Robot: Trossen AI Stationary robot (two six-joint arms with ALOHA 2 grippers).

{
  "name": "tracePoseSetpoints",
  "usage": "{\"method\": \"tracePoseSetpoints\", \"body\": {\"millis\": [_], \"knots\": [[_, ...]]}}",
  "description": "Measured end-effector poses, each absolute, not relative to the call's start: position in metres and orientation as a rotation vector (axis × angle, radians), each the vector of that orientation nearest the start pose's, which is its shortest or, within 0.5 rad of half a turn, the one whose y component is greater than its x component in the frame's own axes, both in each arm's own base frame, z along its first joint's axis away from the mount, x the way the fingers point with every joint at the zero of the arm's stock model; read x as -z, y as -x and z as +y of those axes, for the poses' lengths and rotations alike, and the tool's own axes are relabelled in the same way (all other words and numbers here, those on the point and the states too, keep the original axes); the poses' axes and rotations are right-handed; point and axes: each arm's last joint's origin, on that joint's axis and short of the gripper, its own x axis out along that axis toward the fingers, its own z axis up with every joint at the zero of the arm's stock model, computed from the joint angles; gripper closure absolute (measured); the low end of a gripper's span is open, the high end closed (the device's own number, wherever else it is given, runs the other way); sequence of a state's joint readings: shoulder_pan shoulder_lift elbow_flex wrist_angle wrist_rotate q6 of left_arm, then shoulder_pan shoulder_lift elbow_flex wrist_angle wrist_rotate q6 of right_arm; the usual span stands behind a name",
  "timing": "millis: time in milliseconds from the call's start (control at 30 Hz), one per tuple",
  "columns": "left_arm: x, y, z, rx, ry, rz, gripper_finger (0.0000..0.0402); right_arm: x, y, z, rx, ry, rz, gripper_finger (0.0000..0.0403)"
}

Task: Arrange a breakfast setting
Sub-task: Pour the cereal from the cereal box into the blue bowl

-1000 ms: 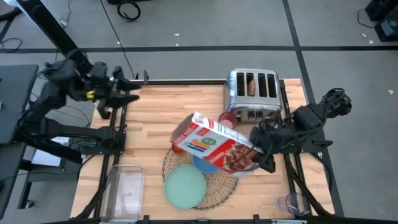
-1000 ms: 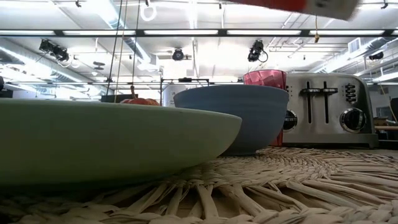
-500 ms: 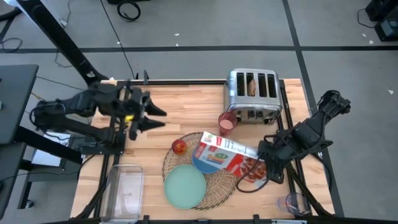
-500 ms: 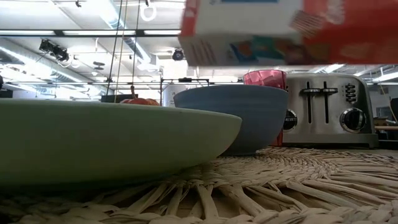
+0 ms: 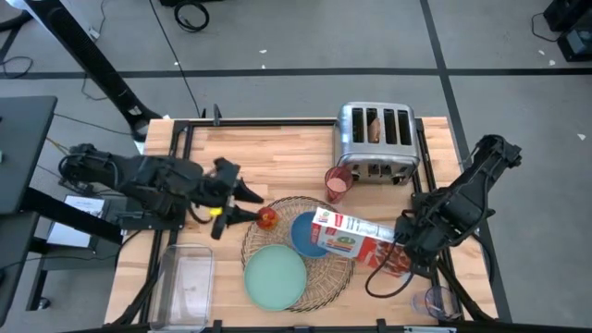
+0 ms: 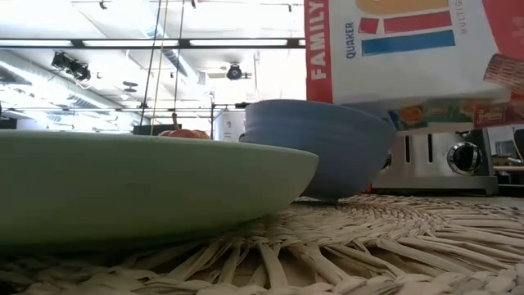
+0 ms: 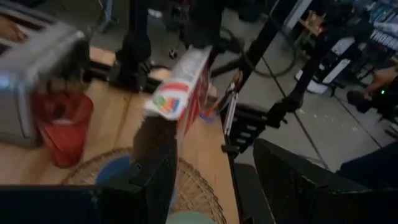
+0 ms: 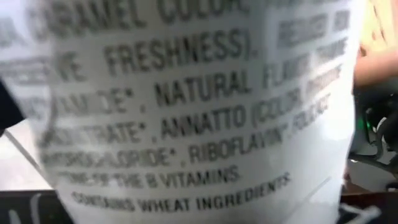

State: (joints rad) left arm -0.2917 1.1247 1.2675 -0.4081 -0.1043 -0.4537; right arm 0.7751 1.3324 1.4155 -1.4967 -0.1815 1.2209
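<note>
Right gripper clamps the end of a cereal box, which lies tilted over the right edge of the round woven straw placemat, its far end just above the blue bowl. Box print, low view: "FAMILY" on the red edge, "QUAKER" on the white face beside red and blue bars. Right wrist view, side panel filling the picture: "FRESHNESS", "NATURAL", "ANNATTO (COLOR", "RIBOFLAVIN", "CONTAINS WHEAT INGREDIENTS".

Left gripper hovers with fingers spread, holding nothing, just beside the red apple at the placemat's left edge.

Mint-green plate sits on the front of the placemat, the bowl behind it. Pink cup stands on the bench between the placemat and the chrome toaster; 1 toast slice shows in a slot. Clear plastic bin at front left of the bench.

Change versus 1 s ago: the box was higher and spread wide over the placemat, covering bowl and apple; it is now lower and shifted right, and both show. In the low view it has dropped to hide the cup. The left arm has moved from the back-left corner to the apple.
</note>
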Motion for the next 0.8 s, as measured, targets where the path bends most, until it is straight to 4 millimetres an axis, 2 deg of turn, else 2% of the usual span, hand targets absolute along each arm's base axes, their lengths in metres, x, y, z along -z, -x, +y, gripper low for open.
{"method": "tracePoseSetpoints", "body": {"millis": [367,567,800], "knots": [[-0.384,-0.256,-0.078,0.097,0.405,0.411,0.0185,-0.348,-0.151,0.147,0.098,-0.621,1.678,0.0182],[-0.377,-0.262,-0.080,0.087,0.399,0.444,0.0185,-0.357,-0.152,0.142,0.084,-0.659,1.646,0.0182],[-0.377,-0.262,-0.079,0.066,0.411,0.437,0.0185,-0.366,-0.151,0.135,0.059,-0.728,1.647,0.0182]]}}
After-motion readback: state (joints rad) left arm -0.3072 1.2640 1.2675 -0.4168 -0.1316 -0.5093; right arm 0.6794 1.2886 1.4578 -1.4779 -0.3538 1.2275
